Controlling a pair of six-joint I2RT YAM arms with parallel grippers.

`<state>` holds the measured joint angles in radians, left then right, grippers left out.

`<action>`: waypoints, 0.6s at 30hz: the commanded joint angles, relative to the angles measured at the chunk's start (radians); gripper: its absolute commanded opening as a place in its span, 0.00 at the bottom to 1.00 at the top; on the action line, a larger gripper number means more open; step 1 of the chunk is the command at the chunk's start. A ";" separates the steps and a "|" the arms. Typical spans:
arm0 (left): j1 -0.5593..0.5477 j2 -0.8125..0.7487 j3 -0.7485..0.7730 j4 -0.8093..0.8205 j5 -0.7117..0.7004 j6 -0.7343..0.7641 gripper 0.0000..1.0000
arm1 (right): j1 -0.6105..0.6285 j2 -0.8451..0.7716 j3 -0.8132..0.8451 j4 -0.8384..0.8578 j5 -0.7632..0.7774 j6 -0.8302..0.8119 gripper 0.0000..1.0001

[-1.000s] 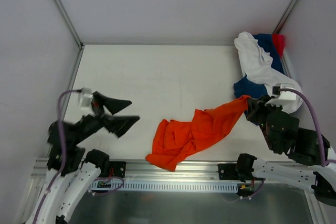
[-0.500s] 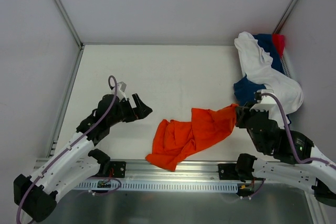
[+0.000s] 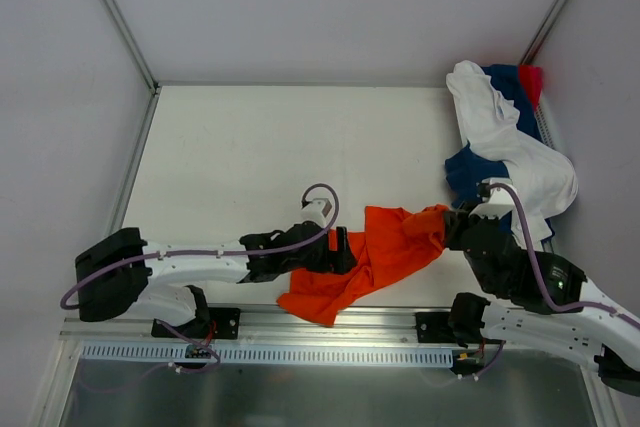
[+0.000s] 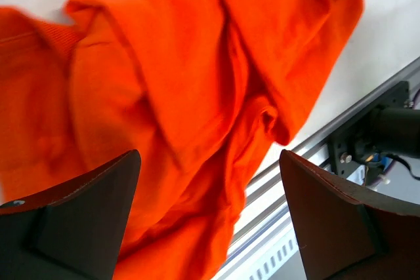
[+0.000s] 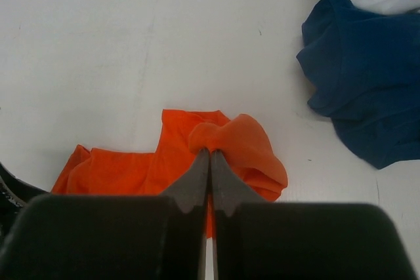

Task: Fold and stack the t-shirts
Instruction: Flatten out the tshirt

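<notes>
Right wrist view: right end effector point(image 5: 210, 157) pinches a thin orange shirt point(image 5: 246, 145) fold; left end effector point(image 4: 209, 162), spread, could grab several bunched layers.

The white t-shirt point(image 3: 505, 137) covers most of the navy t-shirt point(image 3: 468, 173).

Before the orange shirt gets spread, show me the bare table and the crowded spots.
Bare: the table from the left wall across to the white t-shirt and navy t-shirt. Crowded: the far-right corner pile, and the near edge, where the orange t-shirt lies between the open left gripper and the right gripper pinching it.
</notes>
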<state>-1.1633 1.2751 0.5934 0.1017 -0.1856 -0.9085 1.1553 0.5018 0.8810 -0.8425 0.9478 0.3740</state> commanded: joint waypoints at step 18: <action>-0.117 0.009 0.092 -0.012 -0.250 -0.069 0.80 | -0.002 0.012 -0.028 0.016 0.003 0.016 0.01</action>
<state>-1.2339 1.3758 0.6521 0.1864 -0.3145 -0.9630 1.1553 0.5030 0.8520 -0.8421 0.9302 0.3813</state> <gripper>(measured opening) 0.804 0.010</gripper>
